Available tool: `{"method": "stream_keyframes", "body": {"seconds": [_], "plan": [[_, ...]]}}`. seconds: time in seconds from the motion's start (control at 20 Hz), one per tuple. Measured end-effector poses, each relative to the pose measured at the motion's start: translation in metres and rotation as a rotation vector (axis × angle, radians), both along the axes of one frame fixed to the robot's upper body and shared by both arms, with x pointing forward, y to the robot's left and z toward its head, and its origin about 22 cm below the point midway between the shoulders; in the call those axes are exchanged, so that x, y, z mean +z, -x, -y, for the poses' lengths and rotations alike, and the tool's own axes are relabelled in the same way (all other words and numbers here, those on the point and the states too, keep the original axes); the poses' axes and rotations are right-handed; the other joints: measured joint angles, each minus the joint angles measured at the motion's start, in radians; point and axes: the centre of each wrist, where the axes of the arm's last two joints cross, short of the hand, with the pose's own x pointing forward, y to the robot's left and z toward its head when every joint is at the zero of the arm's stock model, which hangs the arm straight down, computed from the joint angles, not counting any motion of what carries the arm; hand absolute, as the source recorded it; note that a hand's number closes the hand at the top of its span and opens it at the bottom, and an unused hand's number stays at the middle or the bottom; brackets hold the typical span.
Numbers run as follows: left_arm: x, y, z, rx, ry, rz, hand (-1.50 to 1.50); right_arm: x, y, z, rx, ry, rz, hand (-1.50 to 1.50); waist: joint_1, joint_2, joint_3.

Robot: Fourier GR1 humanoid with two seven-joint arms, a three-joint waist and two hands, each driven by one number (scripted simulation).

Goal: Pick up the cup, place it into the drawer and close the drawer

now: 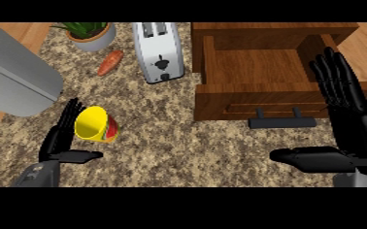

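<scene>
Speckled brown stone makes up my counter [165, 140], and the wooden drawer [251, 73] sits open on it, so I use the drawer as my marker. Well to the left of the drawer, and a bit nearer to me, is the yellow cup [95, 123] with red and green on its side. It stands upright, with its mouth up. My left hand [63, 138] is right at the cup, on the side away from the drawer. Its fingers are straight and at the cup's left side, and my thumb sticks out under it, so I am not holding it yet. My right hand [337, 121] is at the right end of the drawer, open, fingers up, holding nothing. Left of the drawer stands a silver toaster [159, 51], then a carrot [109, 63] and a potted plant [90, 33] farther off. I think the cup could tip over if my fingers push it before they curl round it. It could also bump the drawer's front wall if I carry it too low. I cannot see any words or brand on anything.
</scene>
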Motion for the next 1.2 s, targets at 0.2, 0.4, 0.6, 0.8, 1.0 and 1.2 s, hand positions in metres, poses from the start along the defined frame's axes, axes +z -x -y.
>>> {"method": "stream_keyframes", "body": {"seconds": [0.2, 0.4, 0.6, 0.8, 1.0, 1.2], "plan": [[0.001, -0.004, 0.002, -0.007, 0.006, 0.002, -1.5, 0.002, 0.001, 0.0, 0.002, -0.003, 0.003, -1.5, -0.003, 0.001, 0.0], [0.001, -0.007, 0.005, -0.01, 0.022, 0.004, -1.5, 0.002, 0.006, 0.002, 0.007, 0.003, 0.0, -1.5, -0.008, 0.002, -0.001], [0.0, -0.013, 0.018, -0.031, 0.058, 0.013, -1.5, 0.0, 0.004, -0.002, 0.013, 0.001, -0.001, -1.5, -0.007, 0.003, -0.001], [0.0, -0.017, 0.025, -0.059, 0.092, 0.014, -1.5, -0.002, 0.002, -0.002, 0.009, -0.001, -0.001, -1.5, -0.007, 0.003, -0.001], [0.0, -0.024, 0.035, -0.093, 0.139, 0.02, 1.5, -0.004, 0.001, -0.001, 0.012, 0.0, -0.016, -1.5, -0.005, 0.003, -0.001], [-0.001, -0.024, 0.04, -0.128, 0.185, 0.014, 1.5, -0.003, 0.001, 0.001, 0.018, -0.007, -0.014, -1.5, -0.005, 0.002, -0.001]]}}
